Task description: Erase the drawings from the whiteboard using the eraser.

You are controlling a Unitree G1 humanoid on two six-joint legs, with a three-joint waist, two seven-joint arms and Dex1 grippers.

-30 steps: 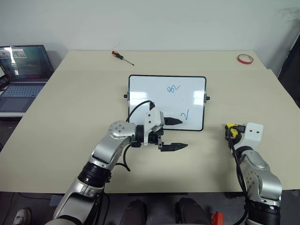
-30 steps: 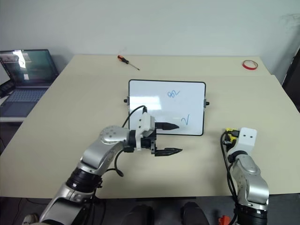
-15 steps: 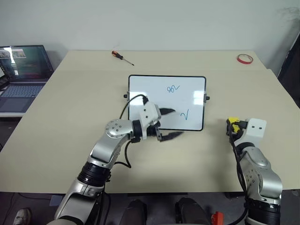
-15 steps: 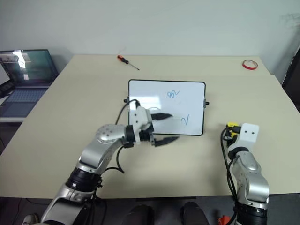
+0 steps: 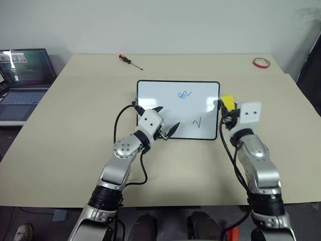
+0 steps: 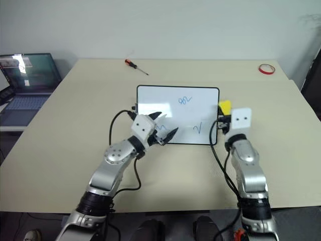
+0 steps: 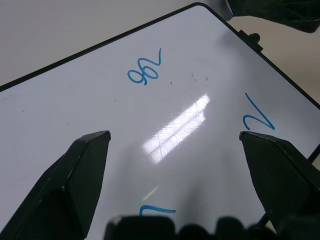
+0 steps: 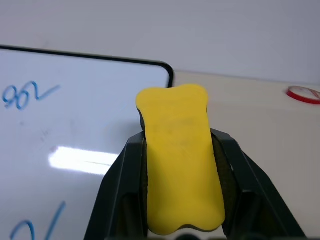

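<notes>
The whiteboard [image 5: 163, 95] stands in the middle of the table. On it are the drawings in blue: a looped squiggle [image 5: 185, 94], a check-like mark [image 5: 198, 122] and a wavy line [image 7: 157, 210] close in front of my left gripper. My left gripper [image 5: 167, 119] hovers open in front of the board's lower left part, with nothing between its fingers [image 7: 87, 155]. My right gripper [image 5: 226, 108] is shut on the yellow eraser [image 5: 227, 102], raised at the board's right edge beside the black knob. In the right wrist view the eraser [image 8: 180, 170] stands upright between the fingers, with the board's top right corner behind it.
A red-handled screwdriver [image 5: 131, 61] lies beyond the board at the back left. A red tape ring [image 5: 262, 63] sits at the table's far right corner. An open laptop [image 5: 22, 75] stands on a side surface to the left.
My right arm has risen and swung left, carrying the eraser from the table's near right up to the board's right edge. My left gripper has turned and moved forward to the board's lower left part.
</notes>
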